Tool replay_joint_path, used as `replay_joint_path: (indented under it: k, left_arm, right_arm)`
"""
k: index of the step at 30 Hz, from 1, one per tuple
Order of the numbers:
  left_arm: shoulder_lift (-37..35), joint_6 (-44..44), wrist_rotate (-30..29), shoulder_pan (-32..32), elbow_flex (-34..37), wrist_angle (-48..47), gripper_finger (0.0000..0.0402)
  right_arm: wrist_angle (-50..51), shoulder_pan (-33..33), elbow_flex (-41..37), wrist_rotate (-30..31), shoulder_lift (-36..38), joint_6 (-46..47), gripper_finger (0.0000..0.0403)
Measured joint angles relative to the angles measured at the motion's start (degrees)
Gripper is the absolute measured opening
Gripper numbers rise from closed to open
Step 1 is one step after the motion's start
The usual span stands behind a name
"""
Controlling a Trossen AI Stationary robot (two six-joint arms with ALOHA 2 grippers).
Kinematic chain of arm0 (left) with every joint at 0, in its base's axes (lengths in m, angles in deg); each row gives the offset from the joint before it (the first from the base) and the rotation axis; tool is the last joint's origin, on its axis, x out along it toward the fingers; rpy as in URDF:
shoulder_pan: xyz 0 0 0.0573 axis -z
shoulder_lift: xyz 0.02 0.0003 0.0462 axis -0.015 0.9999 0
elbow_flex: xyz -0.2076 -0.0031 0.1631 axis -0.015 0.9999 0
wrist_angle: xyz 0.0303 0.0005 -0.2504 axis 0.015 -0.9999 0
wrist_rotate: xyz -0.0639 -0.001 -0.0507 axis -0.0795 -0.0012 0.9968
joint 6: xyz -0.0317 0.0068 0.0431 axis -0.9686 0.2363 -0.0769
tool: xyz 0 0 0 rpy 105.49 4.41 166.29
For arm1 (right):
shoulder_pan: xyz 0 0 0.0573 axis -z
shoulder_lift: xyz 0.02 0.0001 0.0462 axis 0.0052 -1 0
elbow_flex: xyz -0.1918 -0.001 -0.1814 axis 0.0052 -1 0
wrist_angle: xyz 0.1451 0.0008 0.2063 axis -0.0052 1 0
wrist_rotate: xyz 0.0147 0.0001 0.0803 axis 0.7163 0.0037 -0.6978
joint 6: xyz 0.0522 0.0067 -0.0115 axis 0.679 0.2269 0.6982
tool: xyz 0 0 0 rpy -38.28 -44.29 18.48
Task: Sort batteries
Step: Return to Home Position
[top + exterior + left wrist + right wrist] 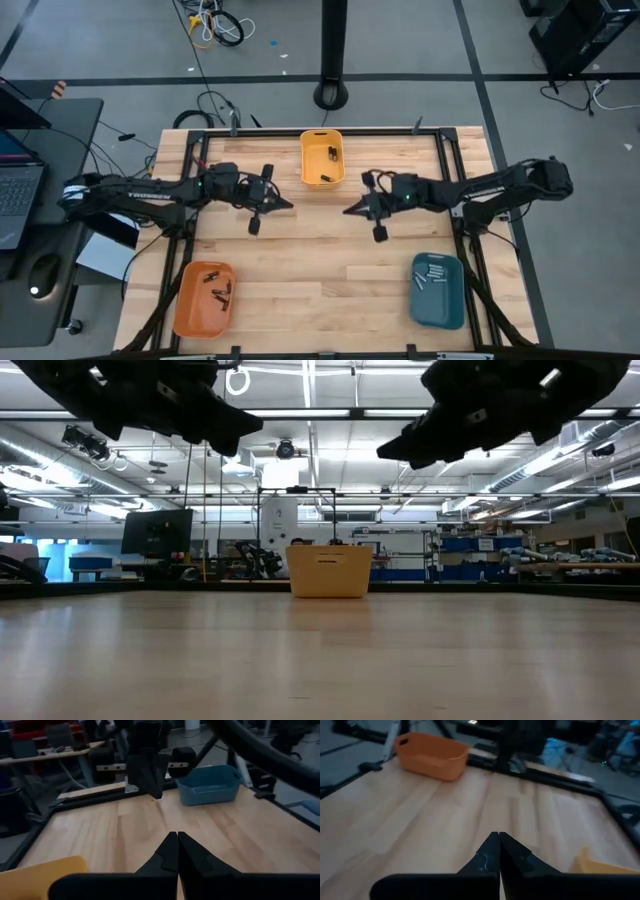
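Pale wooden table (320,265) edged with black rail, grey workshop floor around it. Three dark batteries (327,153) in yellow bin (306,160) at middle of far edge, two near the far end, one near the near end; several more dark ones scattered in orange bin (190,312) at near left corner; pale batteries (432,272) lying side by side in far half of blue bin (440,305) at near right corner. Left gripper (286,205) raised above the wood just left of yellow bin, tip pointing toward table centre, fingers (170,851) pressed together to a point, holding nothing. Right gripper (350,210) mirrored just right of yellow bin, tip facing the left one, well apart from it, fingers (491,851) likewise closed on nothing. Both hanging clear of the surface in low view, yellow bin (329,570) upright between them at the far edge. Beyond the table: laptop (18,190) on dark side desk at left, loose cables (215,25) on floor, round post base (332,95) behind yellow bin.
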Motion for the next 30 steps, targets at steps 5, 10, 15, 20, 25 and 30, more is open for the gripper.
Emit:
replay_joint_path:
  k: [5, 10, 15, 20, 25, 30]
  left_arm:
    - [0.0, 0.3, -0.1, -2.8, 0.0, 1.1, 0.0005]
    - [0.0, -0.4, -1.1, -4.8, 4.1, 10.4, 0.0005]
    - [-1.6, -2.4, -3.4, -6.7, 9.5, 17.9, 0.0005]
    - [-6.1, -3.8, -3.8, -8.3, 12.0, 16.4, 0.0006]
    - [-13.1, -3.9, -3.9, -9.4, 12.4, 7.8, 0.0006]
    - [-19.6, -3.7, -4.4, -9.5, 12.4, 1.9, 0.0006]
  right_arm:
    - [-1.9, 3.5, -2.4, 3.3, 1.2, 0.8, 0.0007]
    - [-3.7, 2.4, -5.8, 7.7, 5.8, 0.9, 0.0007]
    - [-6.9, 1.6, -13.0, 9.2, 14.0, 3.5, 0.0007]
    - [-6.9, 1.6, -18.9, 9.6, 22.9, 6.0, 0.0007]
    - [-5.0, 1.6, -22.4, 9.7, 31.8, 6.0, 0.0007]
    - [1.9, 1.6, -23.9, 14.2, 38.4, 6.7, 0.0007]
